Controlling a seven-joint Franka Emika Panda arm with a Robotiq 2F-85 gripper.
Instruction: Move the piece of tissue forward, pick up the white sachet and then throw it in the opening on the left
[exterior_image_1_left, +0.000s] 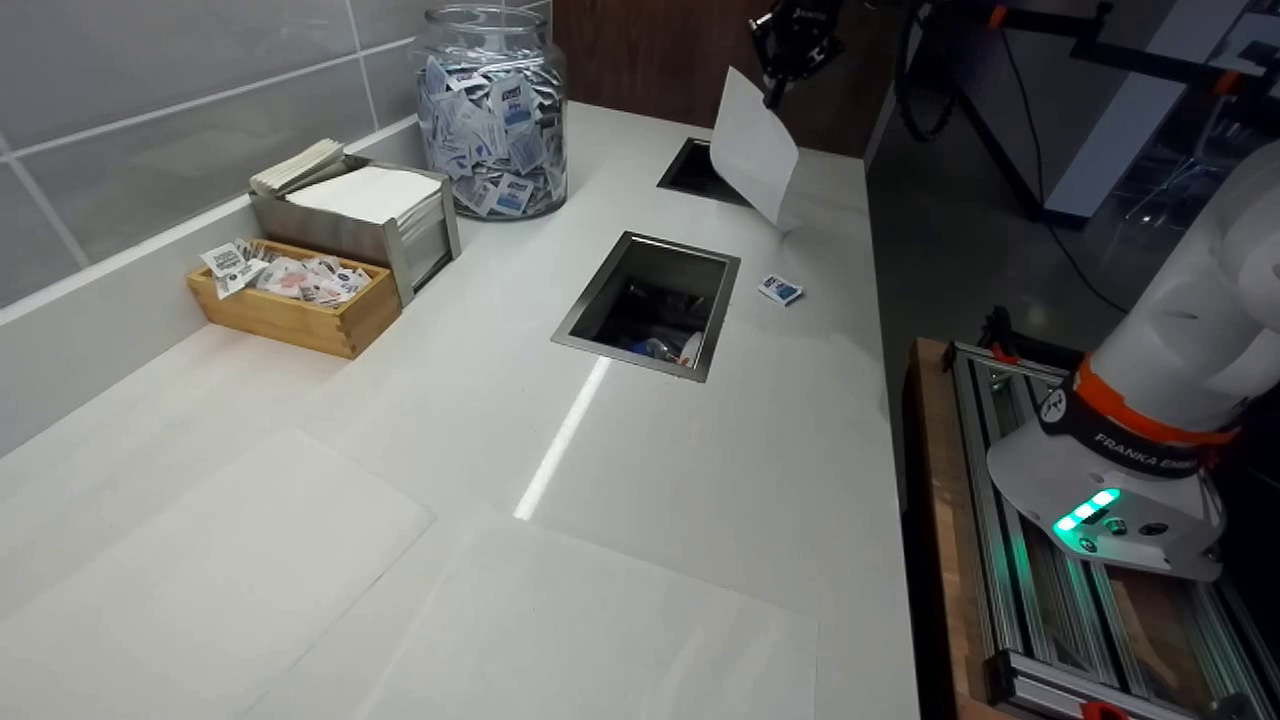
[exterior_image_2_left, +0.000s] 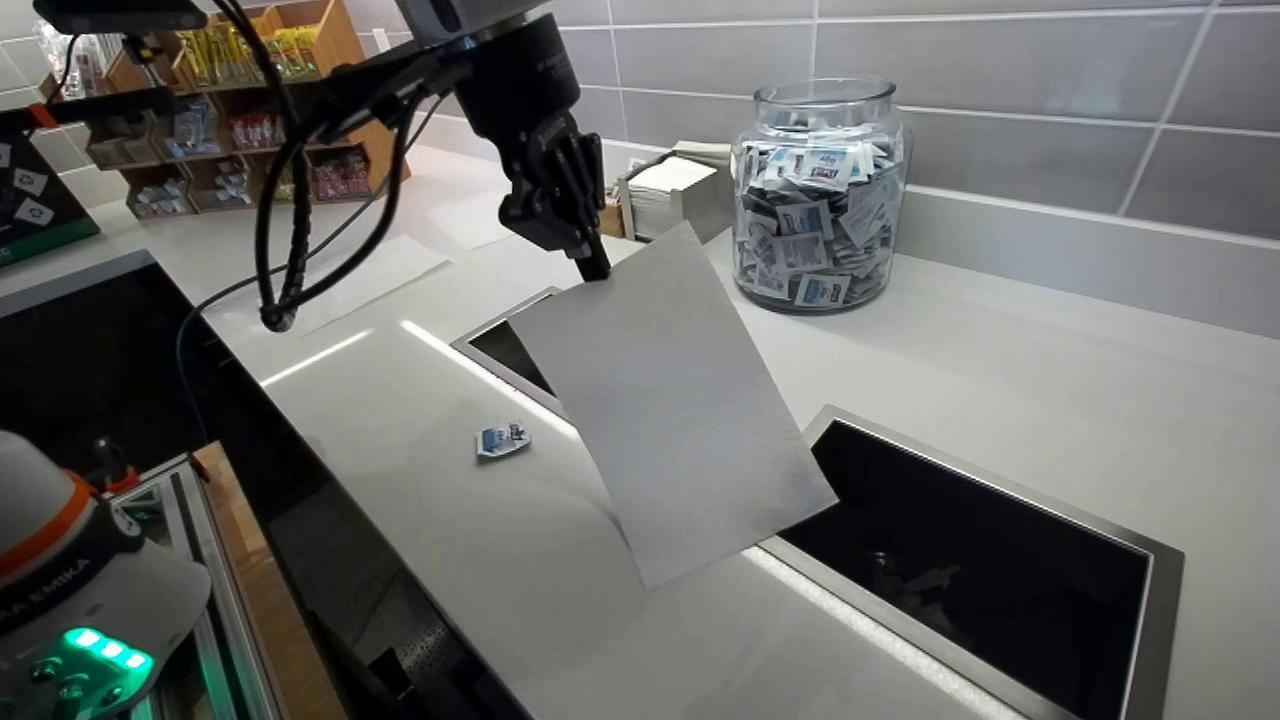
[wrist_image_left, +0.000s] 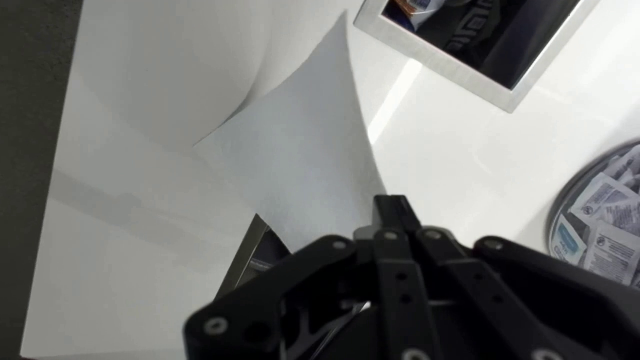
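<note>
My gripper (exterior_image_1_left: 773, 97) is shut on one end of the white tissue (exterior_image_1_left: 752, 145). The tissue hangs tilted and slightly curved beside the far opening (exterior_image_1_left: 688, 172); I cannot tell whether its lower corner touches the counter. In an exterior view, the gripper (exterior_image_2_left: 595, 270) holds the tissue (exterior_image_2_left: 680, 410) partly in front of both openings. The wrist view shows the gripper (wrist_image_left: 392, 200) and tissue (wrist_image_left: 305, 145). The white-blue sachet (exterior_image_1_left: 780, 290) lies flat beside the metal-rimmed opening (exterior_image_1_left: 630, 360). The sachet also shows in an exterior view (exterior_image_2_left: 502, 440) but not in the wrist view.
A glass jar of sachets (exterior_image_1_left: 495, 130) stands by the tiled wall. A napkin holder (exterior_image_1_left: 340, 225) and a wooden box of packets (exterior_image_1_left: 300, 310) stand along the wall. Flat white sheets (exterior_image_1_left: 600, 630) lie on the counter. The counter's long edge faces the robot base (exterior_image_1_left: 1110, 500).
</note>
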